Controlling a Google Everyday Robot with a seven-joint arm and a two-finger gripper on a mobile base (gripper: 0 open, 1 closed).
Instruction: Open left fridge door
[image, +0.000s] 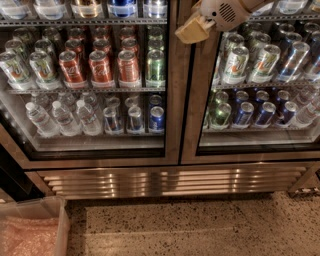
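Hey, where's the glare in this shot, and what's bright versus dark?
Camera view: the cans behind the left fridge door are brightly lit; streaky reflections glint on the steel grille below; the far lower-left edge sits in deep shadow; the tool, top centre over the door seam, is evenly lit.

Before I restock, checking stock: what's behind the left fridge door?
Behind the left fridge door: red cans, green cans, water bottles, blue cans; rear rows are covered. The gripper hangs top centre, outside the glass.

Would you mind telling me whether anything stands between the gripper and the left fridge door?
Nothing visible does: the gripper hangs at the centre seam, right by the left fridge door's right edge.
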